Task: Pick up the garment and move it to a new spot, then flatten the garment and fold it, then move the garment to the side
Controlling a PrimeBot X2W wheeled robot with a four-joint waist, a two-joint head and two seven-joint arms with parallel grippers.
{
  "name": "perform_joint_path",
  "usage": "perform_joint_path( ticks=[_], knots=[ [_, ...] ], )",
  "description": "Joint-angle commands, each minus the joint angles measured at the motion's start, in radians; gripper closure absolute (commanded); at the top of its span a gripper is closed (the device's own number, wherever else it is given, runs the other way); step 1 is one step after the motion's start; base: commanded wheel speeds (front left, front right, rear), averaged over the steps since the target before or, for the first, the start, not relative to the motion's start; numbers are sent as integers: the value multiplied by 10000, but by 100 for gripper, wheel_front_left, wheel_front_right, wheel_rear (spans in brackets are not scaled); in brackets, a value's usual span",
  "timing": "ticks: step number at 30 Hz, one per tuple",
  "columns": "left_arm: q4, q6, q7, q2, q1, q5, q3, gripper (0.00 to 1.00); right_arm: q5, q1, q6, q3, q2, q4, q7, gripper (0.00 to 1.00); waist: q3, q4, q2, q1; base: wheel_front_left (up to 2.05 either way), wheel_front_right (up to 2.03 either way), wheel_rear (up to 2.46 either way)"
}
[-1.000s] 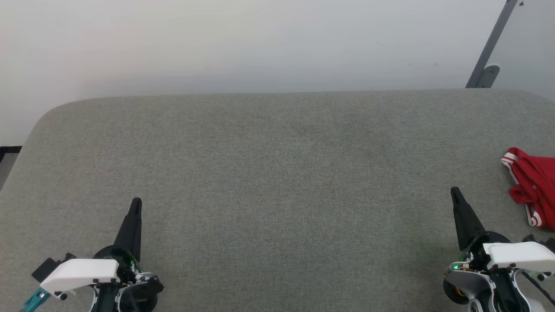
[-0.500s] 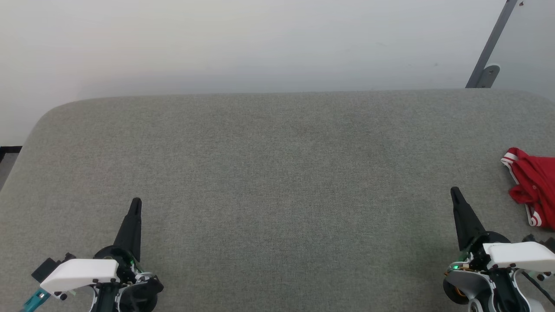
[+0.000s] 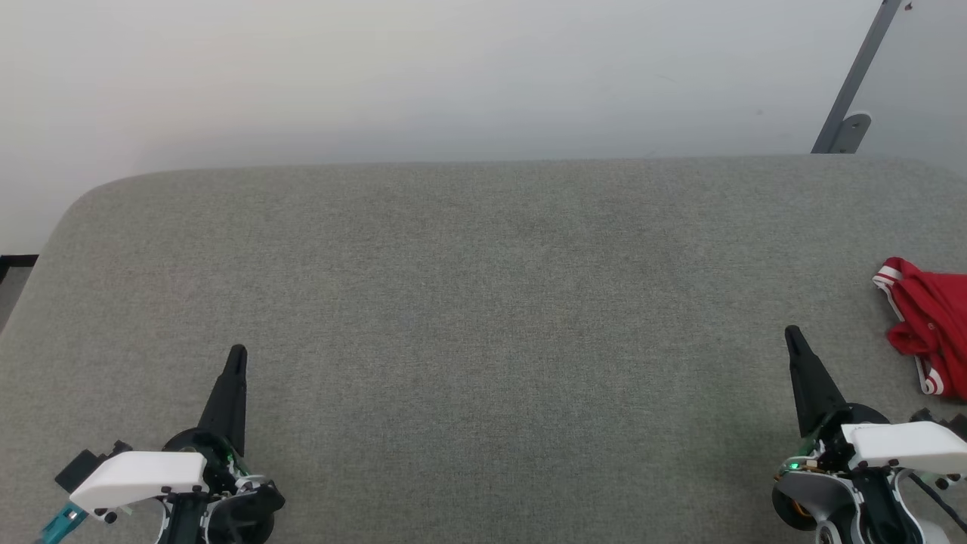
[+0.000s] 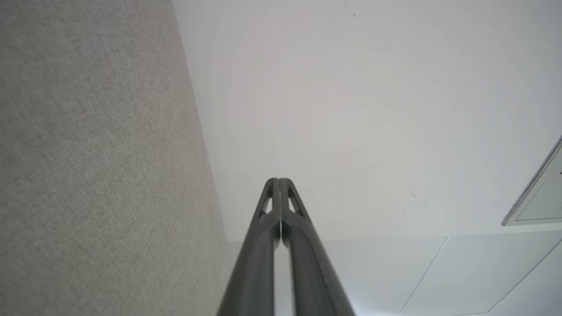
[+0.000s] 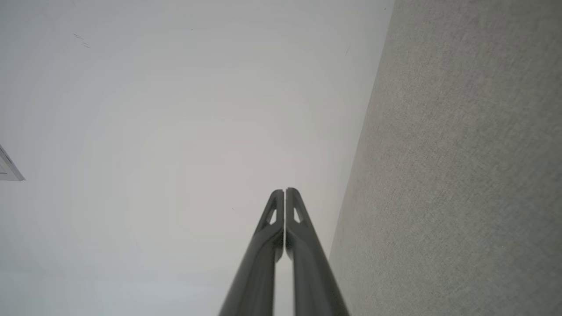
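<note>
- The left gripper (image 3: 237,353) sits low at the near left above the grey padded bench (image 3: 483,302). Its dark fingers point toward the bench's far edge.
- In the left wrist view the left gripper (image 4: 279,180) has its jaws pressed together along their length, pinching nothing. The bench fabric runs along one side and a pale wall lies ahead.
- A plain pale wall (image 3: 453,75) rises behind the rounded far edge of the bench.
- The right gripper (image 3: 792,332) sits low at the near right and also points away from the robot.
- In the right wrist view the right gripper (image 5: 285,190) has its jaws pressed together with nothing between them.
- A grey metal bar (image 3: 857,75) slants up the wall at the upper right.
- The garment (image 3: 933,317) lies crumpled at the far right of the bench, partly cut off by the picture's edge. It is red, with red-and-white striped trim showing at its left end and lower corner. It lies to the right of the right gripper and apart from it.
</note>
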Motion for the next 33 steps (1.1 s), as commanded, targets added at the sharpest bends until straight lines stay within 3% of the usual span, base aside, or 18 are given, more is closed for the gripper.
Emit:
perform_joint_path(
  ticks=[1, 33],
  knots=[
    [-3, 4, 6, -31, -130, 6, 41, 100, 38, -33, 4, -7, 17, 31, 17, 100, 0, 0, -1, 0, 0, 0, 0],
    [-2, 4, 44, -46, -134, 37, 67, 100, 40, -32, 4, -4, 17, 31, 15, 100, 0, 0, -1, 0, 0, 0, 0]
  ],
)
